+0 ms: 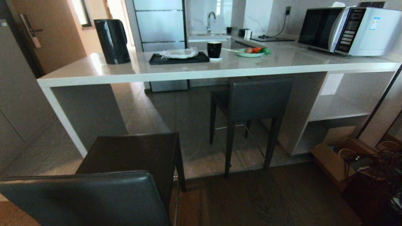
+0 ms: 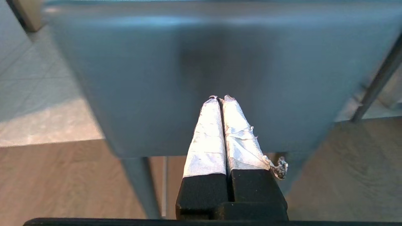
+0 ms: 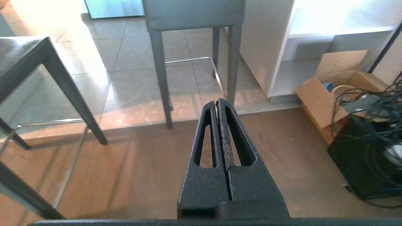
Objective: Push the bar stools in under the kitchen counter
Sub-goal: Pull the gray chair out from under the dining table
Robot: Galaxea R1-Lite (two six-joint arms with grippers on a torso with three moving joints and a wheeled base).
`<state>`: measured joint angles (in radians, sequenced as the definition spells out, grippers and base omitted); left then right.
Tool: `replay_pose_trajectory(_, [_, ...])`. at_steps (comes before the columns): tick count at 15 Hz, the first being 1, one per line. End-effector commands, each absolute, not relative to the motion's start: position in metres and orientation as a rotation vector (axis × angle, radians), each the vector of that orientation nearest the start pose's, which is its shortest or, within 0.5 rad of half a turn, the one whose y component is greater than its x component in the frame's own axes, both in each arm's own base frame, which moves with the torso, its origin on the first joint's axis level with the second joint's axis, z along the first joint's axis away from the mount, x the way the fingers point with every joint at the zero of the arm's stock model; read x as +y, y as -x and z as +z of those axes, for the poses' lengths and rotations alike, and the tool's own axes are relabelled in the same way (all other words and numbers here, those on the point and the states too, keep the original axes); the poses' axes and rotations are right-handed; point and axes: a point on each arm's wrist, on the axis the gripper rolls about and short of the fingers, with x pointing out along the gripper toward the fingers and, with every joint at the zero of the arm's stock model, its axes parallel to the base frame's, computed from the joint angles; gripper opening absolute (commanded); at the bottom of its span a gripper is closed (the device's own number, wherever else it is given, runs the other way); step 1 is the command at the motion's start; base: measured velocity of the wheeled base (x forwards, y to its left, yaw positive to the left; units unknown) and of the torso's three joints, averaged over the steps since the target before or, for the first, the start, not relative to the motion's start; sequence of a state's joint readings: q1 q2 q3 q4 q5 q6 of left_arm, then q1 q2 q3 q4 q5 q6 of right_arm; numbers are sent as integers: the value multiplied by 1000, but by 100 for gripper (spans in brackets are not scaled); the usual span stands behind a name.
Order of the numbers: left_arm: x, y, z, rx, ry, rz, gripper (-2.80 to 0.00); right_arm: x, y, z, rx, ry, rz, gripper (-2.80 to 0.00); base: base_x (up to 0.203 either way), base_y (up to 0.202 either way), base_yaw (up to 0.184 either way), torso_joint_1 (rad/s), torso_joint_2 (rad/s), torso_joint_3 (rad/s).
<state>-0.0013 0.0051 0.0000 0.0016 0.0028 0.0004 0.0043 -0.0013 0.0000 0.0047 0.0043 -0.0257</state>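
Claws sit shut and empty: left claw (image 2: pixel 221 99) faces the near stool's backrest (image 2: pixel 220 72), right claw (image 3: pixel 217 105) hangs over wood floor. Near stool (image 1: pixel 125 163) stands at eleven o'clock, clear of the desk (image 1: pixel 220 67); far stool (image 1: pixel 251 103) at one o'clock, half under. Push square, mid-backrest, slowly. Contact unclear; legs cut off.

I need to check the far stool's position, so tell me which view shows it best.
The head view: the far stool shows whole, its seat partly under the kitchen counter. The right wrist view shows only its backrest's lower edge, legs and footrest. The left wrist view is filled by the near stool.
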Motion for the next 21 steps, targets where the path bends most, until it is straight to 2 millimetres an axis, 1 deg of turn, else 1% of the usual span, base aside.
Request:
replay_pose_trajectory(1, [0,22,75,9,0,2,-280,0,23,75,4,26,9,-280,0,-189,3,2,3,6])
replay_pose_trajectory(21, [0,22,75,7,2,2,-280,0,23,75,4,26,9,-280,0,-194,2,2,3,2])
